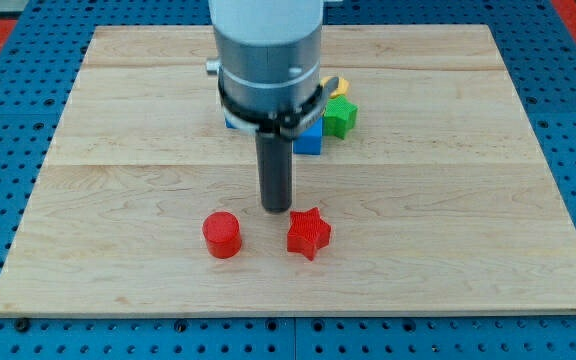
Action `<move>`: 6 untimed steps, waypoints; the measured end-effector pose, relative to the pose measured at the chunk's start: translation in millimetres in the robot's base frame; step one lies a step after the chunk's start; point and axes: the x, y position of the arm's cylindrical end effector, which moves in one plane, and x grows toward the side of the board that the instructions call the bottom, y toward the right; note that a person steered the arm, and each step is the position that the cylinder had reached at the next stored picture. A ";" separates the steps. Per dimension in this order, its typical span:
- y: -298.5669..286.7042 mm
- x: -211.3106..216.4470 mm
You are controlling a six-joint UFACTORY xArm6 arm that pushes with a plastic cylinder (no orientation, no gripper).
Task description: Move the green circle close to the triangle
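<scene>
You are looking down at a pale wooden board (118,150) lying on a blue perforated base (8,120). The arm's grey cylindrical housing (268,50) enters from the view's top centre and ends in a straight dark rod (276,170).

My tip (276,208) sits on the board just above the gap between two red blocks: a red plastic cylinder (222,235) to its lower left and a red plastic star (308,233) to its lower right. The tip is nearer the star and seems just clear of it; contact cannot be confirmed.

There is no pincer on this rig, only the rod, so no open or closed state applies.

Behind the housing, near the view's centre top, you have a tight cluster: a blue plastic block (309,139), its shape partly hidden; a green plastic block (341,118) just right of it, shape unclear from here; and a yellow sliver (334,84) above them. You cannot tell which of these is the green circle or the triangle; the housing covers most of the group. The cluster is well apart from the tip.
</scene>
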 end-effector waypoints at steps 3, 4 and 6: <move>96.4 -98.6; 111.9 -124.7; 133.3 -184.9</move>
